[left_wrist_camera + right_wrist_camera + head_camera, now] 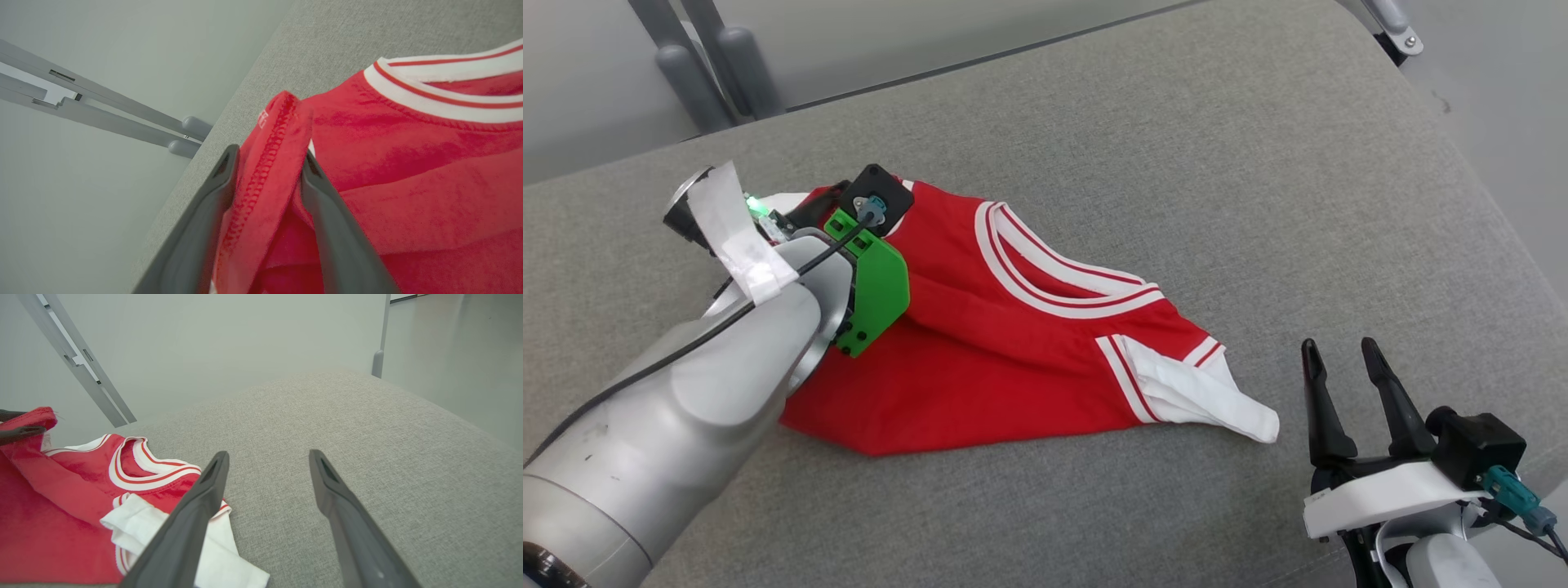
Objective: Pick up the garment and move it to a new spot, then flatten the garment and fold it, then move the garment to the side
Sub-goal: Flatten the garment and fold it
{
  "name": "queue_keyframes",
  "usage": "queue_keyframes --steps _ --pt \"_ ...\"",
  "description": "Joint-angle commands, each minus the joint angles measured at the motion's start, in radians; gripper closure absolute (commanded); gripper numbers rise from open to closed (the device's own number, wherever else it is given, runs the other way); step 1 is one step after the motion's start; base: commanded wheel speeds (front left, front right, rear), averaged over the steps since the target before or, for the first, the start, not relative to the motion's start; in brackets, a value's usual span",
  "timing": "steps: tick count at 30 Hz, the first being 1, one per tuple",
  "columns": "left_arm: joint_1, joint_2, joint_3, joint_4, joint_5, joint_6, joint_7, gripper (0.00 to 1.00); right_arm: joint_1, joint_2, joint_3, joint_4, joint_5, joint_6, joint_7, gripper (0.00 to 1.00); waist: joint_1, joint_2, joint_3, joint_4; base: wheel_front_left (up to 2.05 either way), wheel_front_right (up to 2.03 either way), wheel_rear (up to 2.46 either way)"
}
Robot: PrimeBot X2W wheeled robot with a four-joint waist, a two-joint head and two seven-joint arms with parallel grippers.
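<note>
Nearest, the right gripper [1339,343] stands spread and empty over the grey cushion [1176,163], beside the crumpled red jersey [1013,351], whose far hem fold [261,183] the left gripper [270,153] pinches, so that bunched fold might slip free on lifting.

Setting: bare test room, likely a lab. Grey fabric pad [1176,163] as work surface; metal frame legs [743,73] at 11 o'clock; plain floor [1494,122] at 2 o'clock.
</note>
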Motion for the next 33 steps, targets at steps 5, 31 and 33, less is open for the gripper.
queue_keyframes --steps 5,31,33 --pt "0.086 -0.018 0.089 -0.111 -0.1 0.047 -0.103 1.0 0.04 0.0 -0.018 0.003 -0.023 0.0 -0.003 0.0 -0.0001 0.0 -0.069 0.085 0.0 0.0 0.0" --pt "1.001 0.017 0.377 -0.389 -0.576 0.099 -0.515 0.0 0.134 -0.076 -0.022 0.009 -0.038 0.0 -0.003 0.0 -0.0001 0.0 -0.167 0.413 0.0 0.0 0.0" --pt "1.021 -0.009 0.416 -0.37 -0.557 0.079 -0.52 0.0 0.138 -0.079 -0.025 0.007 -0.036 0.0 -0.003 0.0 -0.0001 0.0 -0.165 0.412 0.0 0.0 0.0"
